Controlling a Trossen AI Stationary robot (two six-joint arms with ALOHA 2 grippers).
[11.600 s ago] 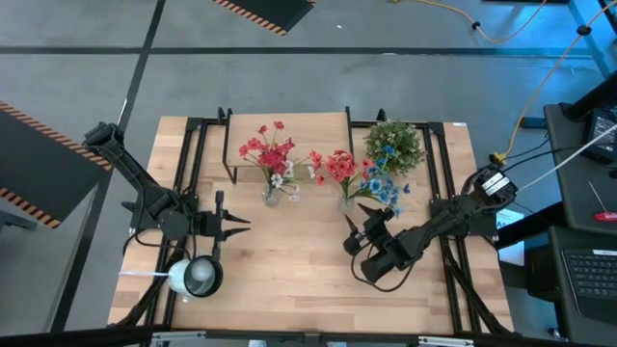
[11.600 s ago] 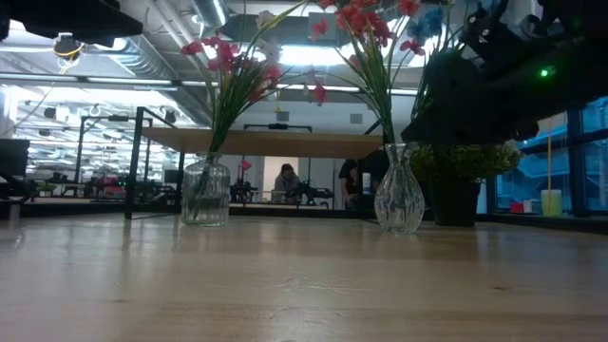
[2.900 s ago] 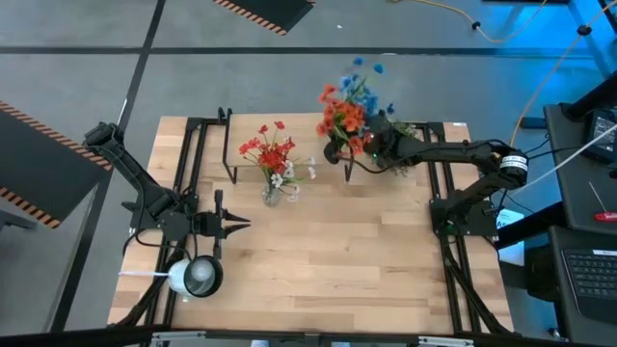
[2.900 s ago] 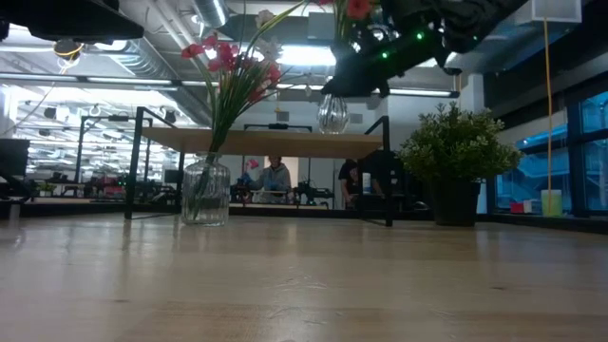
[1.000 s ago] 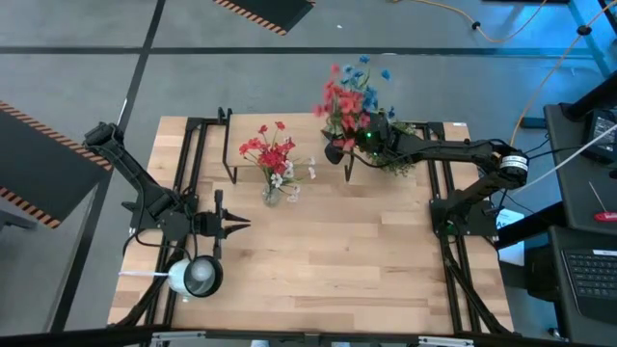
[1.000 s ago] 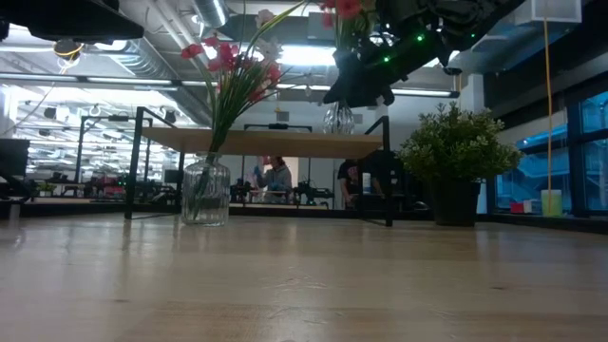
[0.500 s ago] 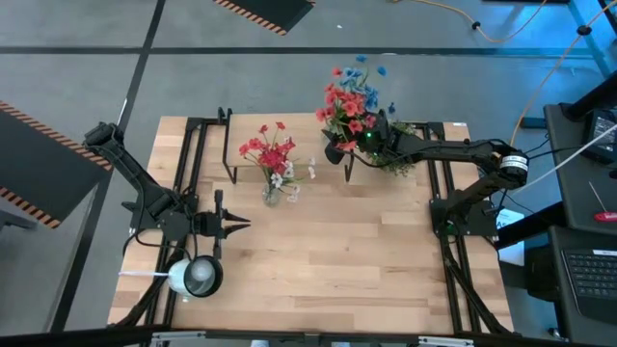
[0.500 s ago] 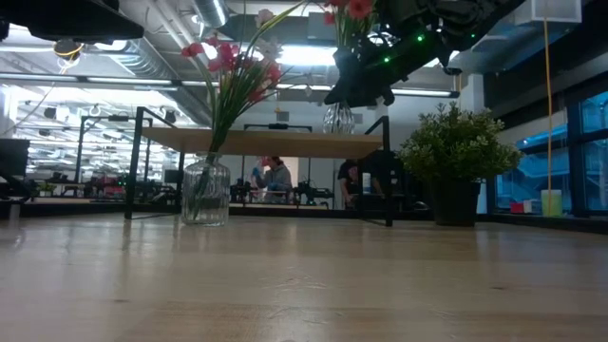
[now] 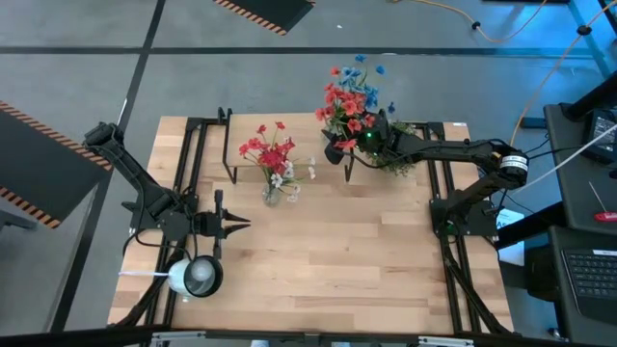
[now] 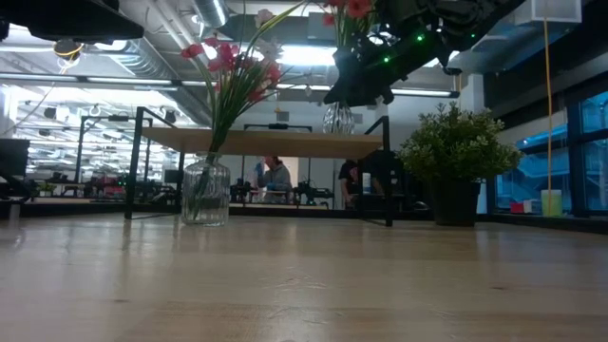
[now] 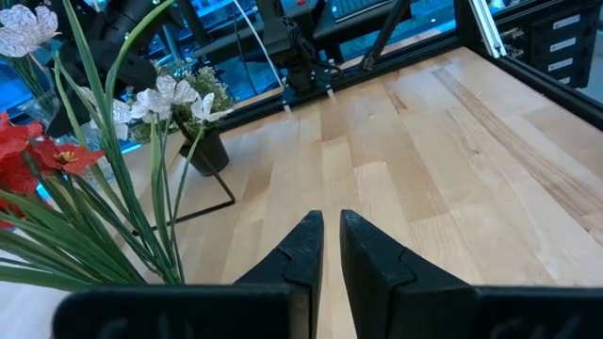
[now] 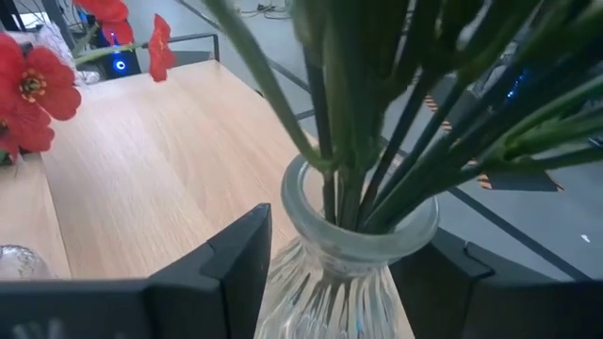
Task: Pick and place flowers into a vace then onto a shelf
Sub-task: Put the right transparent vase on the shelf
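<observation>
The right tool [image 9: 337, 149] grips a ribbed clear glass vase [image 12: 349, 254] by its neck, one dark finger [image 12: 231, 259] on each side of the glass, at the right end of the shelf [image 9: 289, 125], the low light-wood board on thin black legs at the far edge of the bench [image 9: 318, 251]. In the low view the vase's base [image 10: 336, 118] sits at the level of the shelf top, though whether it rests there or hangs just above cannot be told. Red and blue flowers [image 9: 353, 93] rise from this vase, their green stems packed into its mouth. Just right of the shelf stands a bushy green potted plant [image 10: 458, 147], close behind the right arm. A second glass vase [image 10: 205, 191] stands on the bench in front of the shelf, toward its middle, holding red and whitish-cream flowers [image 9: 273, 154]. The left tool [image 9: 239, 225] hovers over the bench well in front of the shelf and off toward its left end, its two fingers [image 11: 303, 247] drawn narrow with only a slim gap between them and nothing in them. A round lamp-like fixture [image 9: 196, 277] sits nearer still, beside the left arm.
</observation>
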